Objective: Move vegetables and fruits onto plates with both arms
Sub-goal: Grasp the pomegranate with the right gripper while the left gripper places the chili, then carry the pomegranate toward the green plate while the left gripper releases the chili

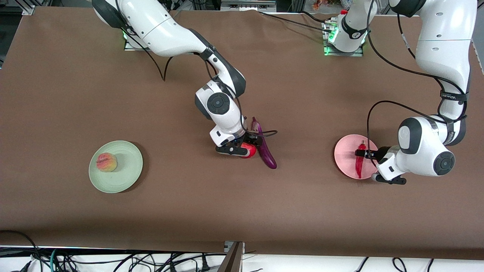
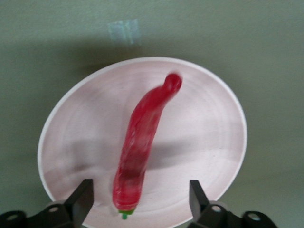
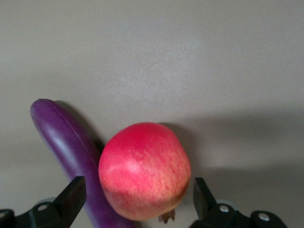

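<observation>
The red pomegranate (image 1: 249,150) lies mid-table against the purple eggplant (image 1: 264,145). My right gripper (image 1: 245,149) is down around the pomegranate (image 3: 145,171), open, with its fingers (image 3: 73,195) apart from the fruit. The eggplant (image 3: 71,147) runs by one finger. The red chili (image 1: 359,163) lies on the pink plate (image 1: 344,158) toward the left arm's end. My left gripper (image 1: 367,164) hovers over that plate, open and empty, its fingers (image 2: 81,199) on either side of the chili's stem end (image 2: 140,152), not touching it. The peach (image 1: 107,162) sits on the green plate (image 1: 128,166).
Brown table cover (image 1: 189,211) with open room between the plates. Cables hang along the table edge nearest the front camera. The pink plate's rim (image 2: 228,104) shows under the left gripper.
</observation>
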